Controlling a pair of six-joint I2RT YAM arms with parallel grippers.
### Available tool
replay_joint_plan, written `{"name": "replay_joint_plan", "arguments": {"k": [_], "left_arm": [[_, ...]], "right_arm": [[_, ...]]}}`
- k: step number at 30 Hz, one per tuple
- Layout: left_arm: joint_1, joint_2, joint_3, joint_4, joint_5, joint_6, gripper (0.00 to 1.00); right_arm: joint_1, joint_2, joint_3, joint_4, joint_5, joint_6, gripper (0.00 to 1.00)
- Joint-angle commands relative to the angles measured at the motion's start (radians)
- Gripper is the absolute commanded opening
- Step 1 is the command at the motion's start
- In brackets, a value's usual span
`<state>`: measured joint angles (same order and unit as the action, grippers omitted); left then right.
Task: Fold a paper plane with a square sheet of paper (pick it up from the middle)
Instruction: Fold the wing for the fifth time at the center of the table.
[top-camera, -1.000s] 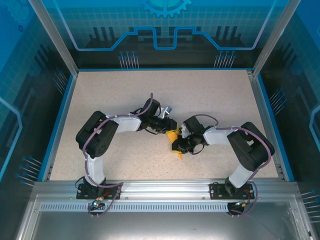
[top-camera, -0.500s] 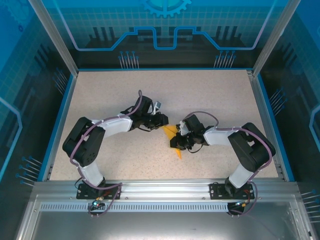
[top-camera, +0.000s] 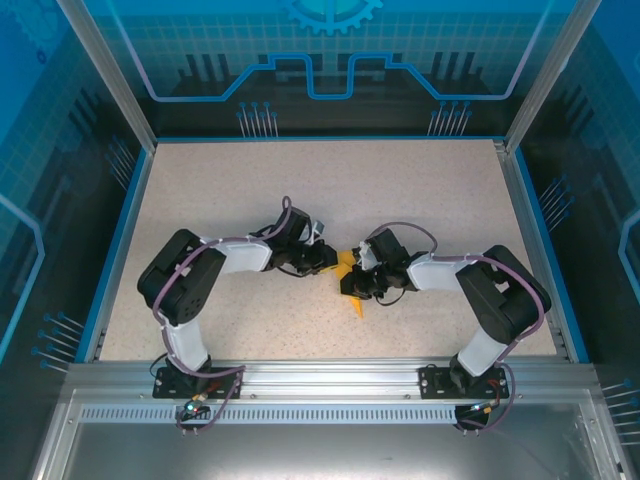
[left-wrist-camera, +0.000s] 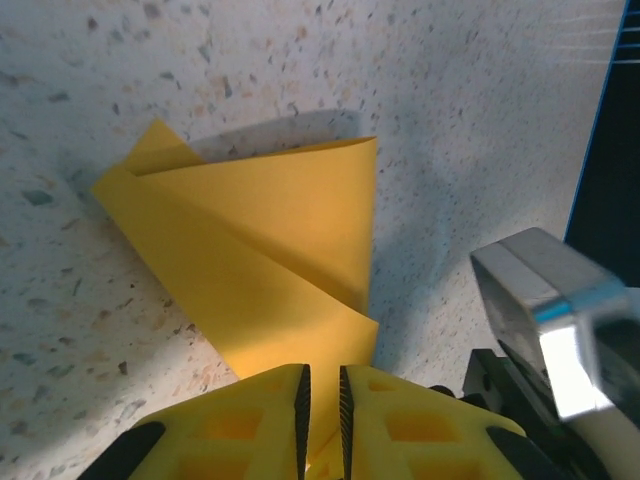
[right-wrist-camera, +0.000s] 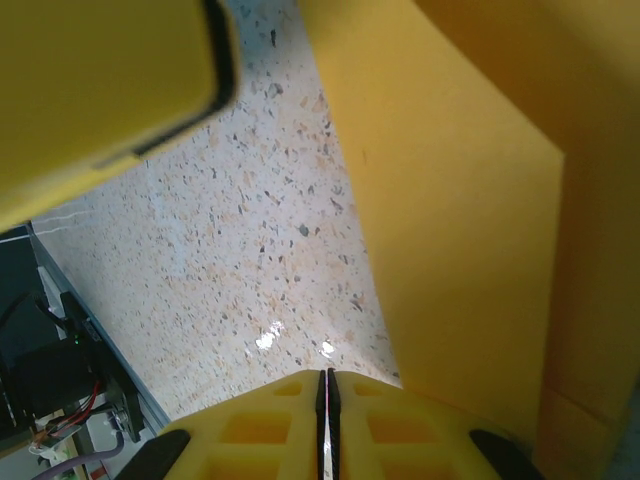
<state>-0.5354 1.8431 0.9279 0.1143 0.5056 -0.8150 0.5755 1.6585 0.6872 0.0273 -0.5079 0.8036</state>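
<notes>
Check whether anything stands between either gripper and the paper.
Nothing visible does. The left gripper is still slightly open at the near edge of the folded paper. The right gripper, fingers shut, sits right against the paper from the opposite side, with no other object between them.

Speckled beige table (top-camera: 200, 180) inside blue-panelled walls (top-camera: 330, 60).

The table (top-camera: 430, 190) is a speckled beige surface with a blue rim. Near its middle rests a folded orange-yellow paper sheet (top-camera: 347, 263) in creased, overlapping layers, its edge casting a shadow on the speckles.
</notes>
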Motion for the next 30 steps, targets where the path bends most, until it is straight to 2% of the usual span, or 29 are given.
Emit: {"name": "replay_joint_plan", "arguments": {"k": [1, 4, 8, 14, 25, 30], "left_arm": [[-0.003, 0.060, 0.050, 0.025, 0.045, -0.015, 0.19], [-0.003, 0.096, 0.058, 0.040, 0.045, -0.018, 0.19], [-0.002, 0.118, 0.059, -0.049, -0.032, -0.009, 0.17], [-0.002, 0.124, 0.013, -0.023, -0.028, -0.007, 0.17], [-0.003, 0.125, 0.050, -0.068, -0.033, 0.006, 0.17], [0.002, 0.131, 0.055, -0.083, -0.048, 0.000, 0.16]], "right_arm": [[0.001, -0.016, -0.005, 0.010, -0.001, -0.014, 0.12], [0.001, -0.017, -0.003, 0.010, -0.004, -0.014, 0.12], [0.003, -0.039, 0.007, 0.006, -0.023, -0.014, 0.13], [0.011, -0.085, 0.055, -0.054, -0.003, -0.059, 0.14], [0.008, 0.046, 0.035, -0.058, 0.014, -0.073, 0.15], [0.006, 0.025, -0.017, -0.066, 0.010, -0.076, 0.15]]}}
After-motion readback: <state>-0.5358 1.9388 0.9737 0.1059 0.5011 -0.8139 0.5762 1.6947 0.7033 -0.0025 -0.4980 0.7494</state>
